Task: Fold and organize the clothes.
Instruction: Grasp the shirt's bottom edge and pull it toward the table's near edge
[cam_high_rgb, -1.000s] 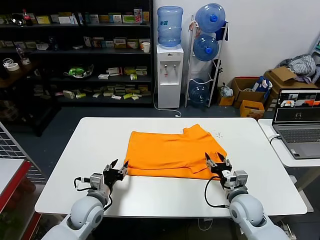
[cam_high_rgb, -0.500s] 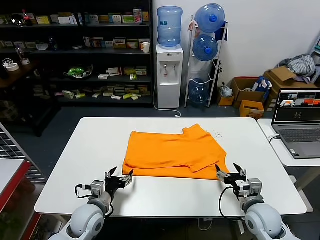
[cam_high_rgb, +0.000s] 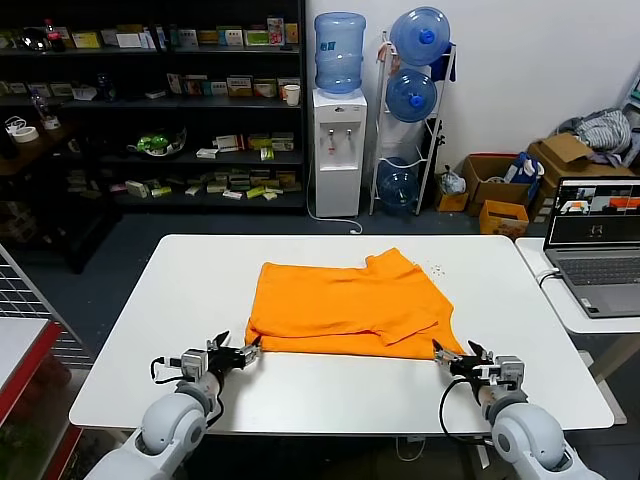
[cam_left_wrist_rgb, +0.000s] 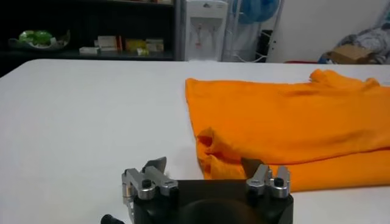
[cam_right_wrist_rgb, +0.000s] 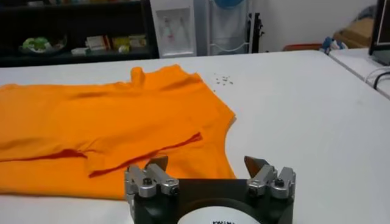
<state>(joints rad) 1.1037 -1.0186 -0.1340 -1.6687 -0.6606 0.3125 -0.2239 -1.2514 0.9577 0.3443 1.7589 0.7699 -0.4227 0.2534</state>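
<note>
left gripper (cam_high_rgb: 240, 351) sits low over the table (cam_high_rgb: 150, 320), just off the shirt's near left corner, jaws wide and holding nothing. shirt (cam_high_rgb: 350, 305), orange, lies folded at the table's middle, one layer over another. right gripper (cam_high_rgb: 458, 356) sits beside its near right corner, jaws wide, also holding nothing.

White worktop (cam_high_rgb: 160, 330) with rounded corners on a dark grey-blue floor (cam_high_rgb: 180, 225). Behind it a white wall (cam_high_rgb: 540, 70). Dark shelving (cam_high_rgb: 150, 110) full of small boxes along the far left. White water dispenser (cam_high_rgb: 339, 150) with a blue bottle on top, next to a rack of blue bottles (cam_high_rgb: 415, 100). Cardboard boxes (cam_high_rgb: 500, 180) far right with a grey cloth heap (cam_high_rgb: 603, 128). Open laptop (cam_high_rgb: 598, 245) on a side table off the worktop's right edge.
</note>
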